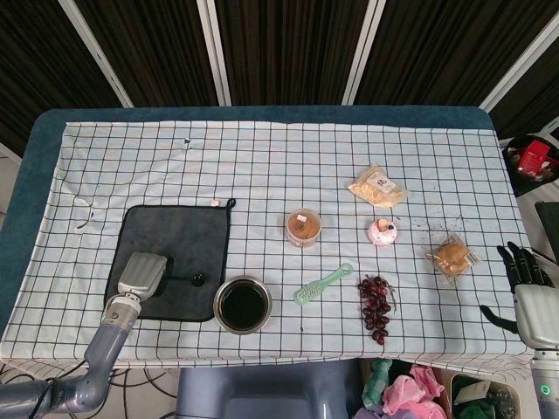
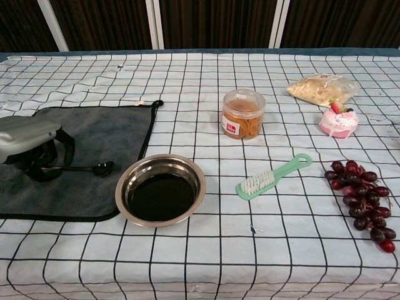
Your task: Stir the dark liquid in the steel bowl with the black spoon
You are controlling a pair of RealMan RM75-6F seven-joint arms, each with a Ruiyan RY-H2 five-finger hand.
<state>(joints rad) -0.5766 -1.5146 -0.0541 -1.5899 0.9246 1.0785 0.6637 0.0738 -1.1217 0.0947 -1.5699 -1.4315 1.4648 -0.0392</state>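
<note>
The left hand [image 2: 28, 145] rests on the grey cloth [image 2: 106, 134], fingers apparently curled round the black spoon [image 2: 94, 168], just beside the steel bowl [image 2: 160, 189] of dark liquid; the right hand [image 1: 533, 292] idles, fingers spread.

No gap lies between the dark mat [image 2: 94, 150] and the steel bowl [image 2: 160, 189]; right of the bowl, a green brush [image 2: 272, 177] and grapes [image 2: 364, 203] obstruct, with a lidded tub [image 2: 243, 114] behind.

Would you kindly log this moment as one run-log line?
phase: grasping spoon | left robot hand: on black spoon handle, over grey cloth | right robot hand: idle, open | steel bowl: dark liquid unstirred
</note>
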